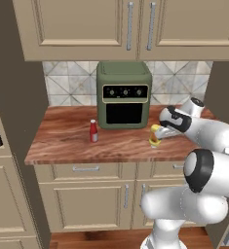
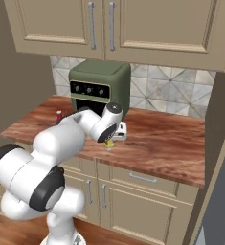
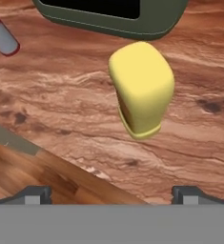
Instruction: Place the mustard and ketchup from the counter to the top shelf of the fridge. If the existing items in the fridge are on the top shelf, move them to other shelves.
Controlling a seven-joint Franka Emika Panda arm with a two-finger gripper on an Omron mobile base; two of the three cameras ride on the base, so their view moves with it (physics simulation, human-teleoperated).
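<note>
The mustard (image 3: 141,88), a squat yellow bottle, stands upright on the wood-grain counter (image 1: 67,141) near its front edge, in front of the green oven's right corner; it also shows as mustard (image 1: 155,136) and mustard (image 2: 109,142). My gripper (image 3: 111,194) hangs open just above it, the two fingertips spread wide and touching nothing. The hand (image 1: 170,124) points down over the bottle. The ketchup (image 1: 93,131), a slim red bottle with a white cap, stands apart to the left on the counter, seen as ketchup (image 3: 1,35) and partly behind my arm as ketchup (image 2: 59,116).
A green countertop oven (image 1: 124,95) stands at the back against the tiled wall. Beige cabinets hang above (image 1: 82,26) and sit below the counter. A dark tall panel (image 1: 13,121) bounds the counter's left end. A grey surface (image 2: 219,191) rises at the right edge.
</note>
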